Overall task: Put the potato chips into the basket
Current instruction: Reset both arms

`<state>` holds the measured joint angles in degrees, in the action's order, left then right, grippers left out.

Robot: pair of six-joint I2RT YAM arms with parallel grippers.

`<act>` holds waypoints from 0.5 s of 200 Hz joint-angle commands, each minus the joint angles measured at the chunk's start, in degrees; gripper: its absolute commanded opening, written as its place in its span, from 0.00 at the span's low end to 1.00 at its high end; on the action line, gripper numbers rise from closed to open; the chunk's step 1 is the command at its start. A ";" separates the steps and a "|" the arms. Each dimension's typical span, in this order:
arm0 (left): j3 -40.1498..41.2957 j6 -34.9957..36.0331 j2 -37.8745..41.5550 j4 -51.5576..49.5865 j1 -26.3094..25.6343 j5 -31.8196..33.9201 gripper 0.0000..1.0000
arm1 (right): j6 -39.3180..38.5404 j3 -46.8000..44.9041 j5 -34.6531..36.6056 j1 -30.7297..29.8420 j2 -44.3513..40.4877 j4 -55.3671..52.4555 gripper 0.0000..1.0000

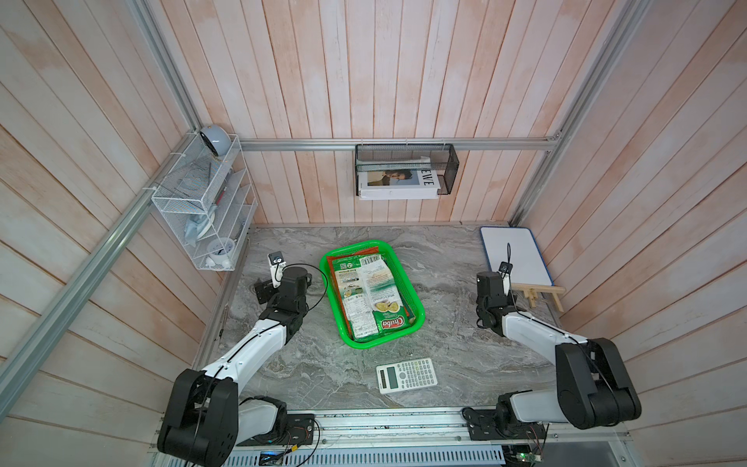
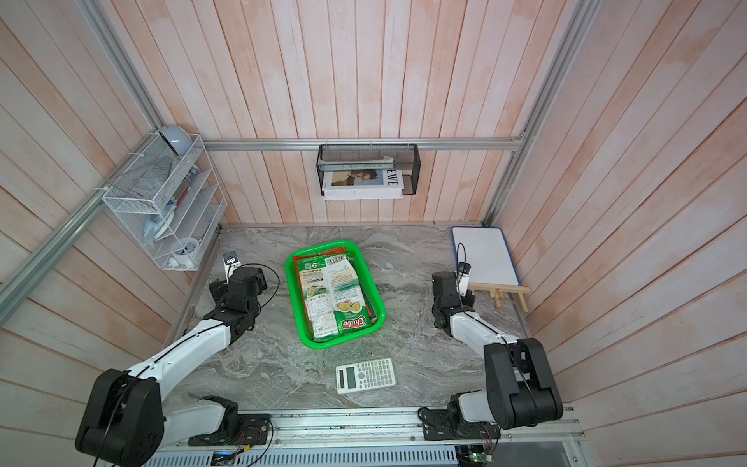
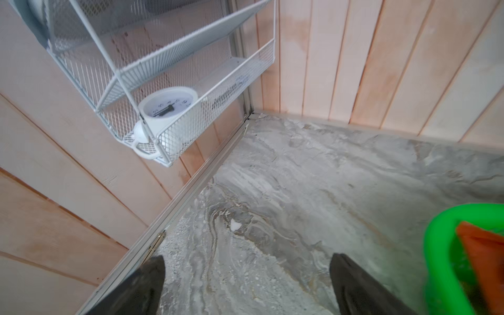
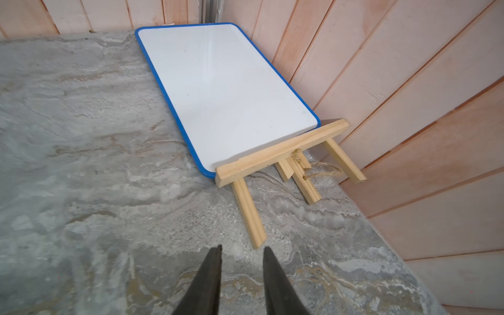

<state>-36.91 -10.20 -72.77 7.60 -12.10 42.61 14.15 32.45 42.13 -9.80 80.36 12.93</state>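
Chip bags [image 1: 372,299] stacked flat, white-green uppermost, inside green basket [image 1: 355,344]

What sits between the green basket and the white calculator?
Nothing: only bare marble tabletop separates the basket from the calculator, as both top views show.

A robot lab cell is shown: plank walls [image 1: 364,81] are framed by aluminium rails [image 1: 396,144], and two arms [image 1: 258,339] are mounted at the marbled bench [image 1: 444,323].
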 commanded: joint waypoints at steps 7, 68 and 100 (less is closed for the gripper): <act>3.96 0.61 -2.61 9.83 4.88 -6.32 1.00 | -8.80 -1.38 -2.48 2.06 1.44 17.66 0.29; 7.12 3.55 -10.35 22.14 10.37 -14.57 1.00 | -9.96 -6.29 -7.08 2.31 6.58 30.46 0.29; 12.58 3.83 -12.28 36.58 11.31 -22.96 1.00 | -10.90 -6.79 -14.61 3.70 6.79 31.44 0.29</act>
<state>-28.53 -7.07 -83.15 29.32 -1.19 28.05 4.97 26.15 34.13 -7.27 87.24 39.40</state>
